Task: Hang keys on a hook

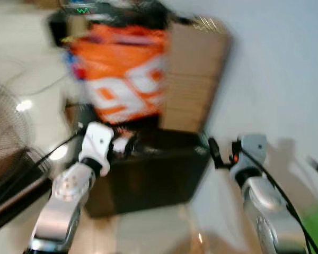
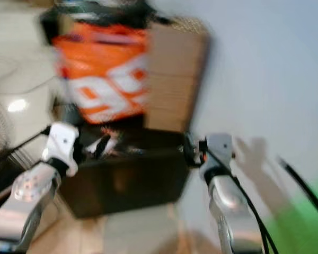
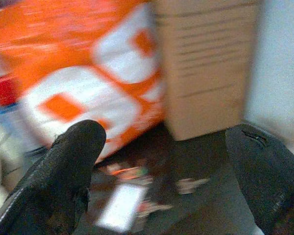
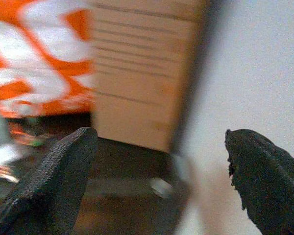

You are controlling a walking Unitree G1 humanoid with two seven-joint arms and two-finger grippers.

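Note:
All views are blurred by motion, and I cannot make out keys or a hook. My left gripper (image 1: 126, 146) is held out over the top of a low dark cabinet (image 1: 153, 174). In the left wrist view it (image 3: 161, 181) is open with nothing between its fingers. Below it, some small blurred items and a white card-like piece (image 3: 121, 208) lie on the dark top. My right gripper (image 1: 215, 153) hovers by the cabinet's right corner, close to the white wall (image 1: 275, 69). In the right wrist view it (image 4: 159, 181) is open and holds nothing.
An orange-and-white bag (image 1: 124, 74) and a tall cardboard box (image 1: 193, 79) stand on the back of the cabinet. A round fan (image 1: 5, 124) and cables are on the glossy floor at the left. Something green (image 1: 315, 225) lies at the bottom right.

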